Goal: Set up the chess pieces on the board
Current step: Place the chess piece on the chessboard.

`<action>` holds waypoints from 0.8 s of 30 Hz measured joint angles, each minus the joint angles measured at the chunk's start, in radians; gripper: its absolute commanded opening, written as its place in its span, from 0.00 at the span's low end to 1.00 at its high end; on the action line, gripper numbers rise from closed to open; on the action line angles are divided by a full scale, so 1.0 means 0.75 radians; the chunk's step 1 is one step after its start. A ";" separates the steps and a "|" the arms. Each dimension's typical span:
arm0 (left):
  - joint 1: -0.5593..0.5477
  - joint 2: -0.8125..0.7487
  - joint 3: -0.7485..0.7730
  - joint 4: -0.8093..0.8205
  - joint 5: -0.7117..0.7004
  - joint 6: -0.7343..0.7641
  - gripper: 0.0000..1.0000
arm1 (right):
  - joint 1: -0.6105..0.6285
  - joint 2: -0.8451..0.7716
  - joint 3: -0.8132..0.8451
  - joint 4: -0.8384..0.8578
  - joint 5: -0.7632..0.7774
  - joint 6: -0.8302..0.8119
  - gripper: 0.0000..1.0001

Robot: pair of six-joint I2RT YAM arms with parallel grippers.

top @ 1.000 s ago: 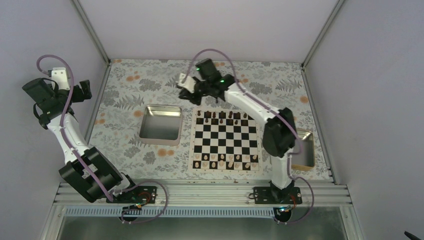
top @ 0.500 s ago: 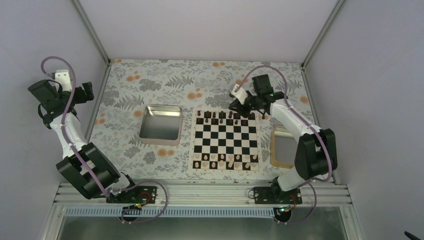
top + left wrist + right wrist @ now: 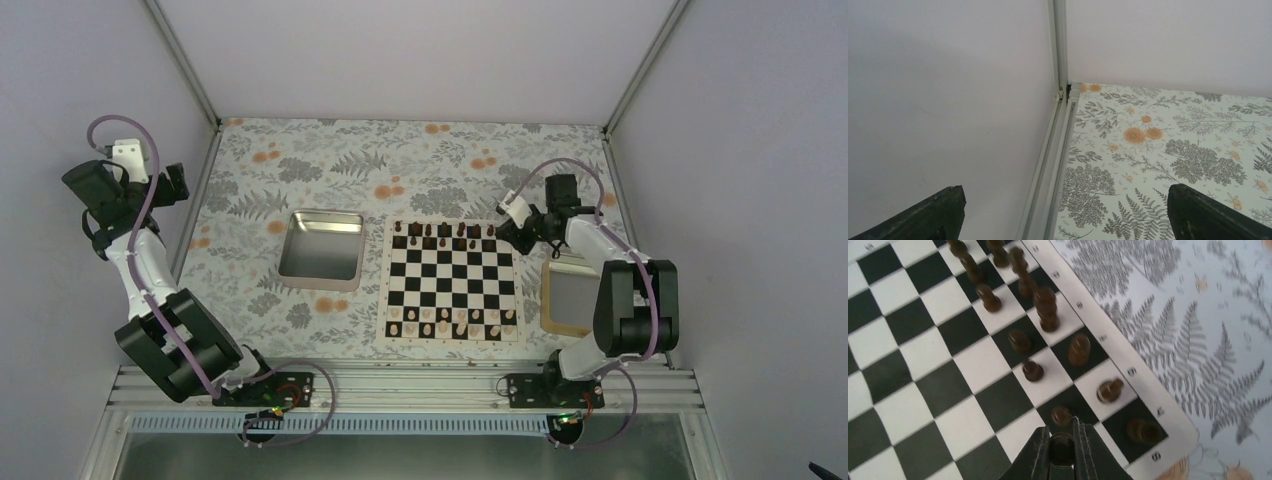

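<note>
The board (image 3: 450,281) lies at the table's middle right. Several dark brown chess pieces (image 3: 445,231) stand along its far rows; the right wrist view shows them (image 3: 1047,307) in two lines near the board's (image 3: 948,355) numbered edge. My right gripper (image 3: 512,236) hovers over the board's far right corner, shut on a dark brown piece (image 3: 1061,450) between its fingertips (image 3: 1060,432). My left gripper (image 3: 170,184) is raised at the far left by the wall, open (image 3: 1068,220) with nothing between its fingers.
Pale cream pieces (image 3: 450,322) fill the board's near rows. A shiny metal tray (image 3: 320,247) sits left of the board, and a wood-rimmed tray (image 3: 572,298) right of it, beside my right arm. A corner post (image 3: 1060,45) and walls enclose the floral table.
My right arm has swung from the board's far left side across to its far right corner, still shut on the piece. The left arm has barely shifted.
</note>
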State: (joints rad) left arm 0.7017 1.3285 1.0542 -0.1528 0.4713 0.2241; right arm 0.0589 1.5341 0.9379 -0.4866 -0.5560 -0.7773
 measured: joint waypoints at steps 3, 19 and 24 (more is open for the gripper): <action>0.000 -0.007 -0.006 0.010 -0.017 0.001 1.00 | -0.059 0.025 -0.028 0.005 -0.003 -0.038 0.04; -0.026 -0.018 -0.031 0.017 -0.076 0.008 1.00 | -0.162 0.209 -0.056 0.070 -0.067 -0.179 0.04; -0.026 -0.021 -0.039 0.023 -0.085 0.015 1.00 | -0.165 0.243 -0.056 0.090 -0.087 -0.183 0.04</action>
State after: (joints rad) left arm 0.6823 1.3128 1.0248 -0.1356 0.4072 0.2356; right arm -0.0647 1.7164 0.8959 -0.4194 -0.6212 -0.9142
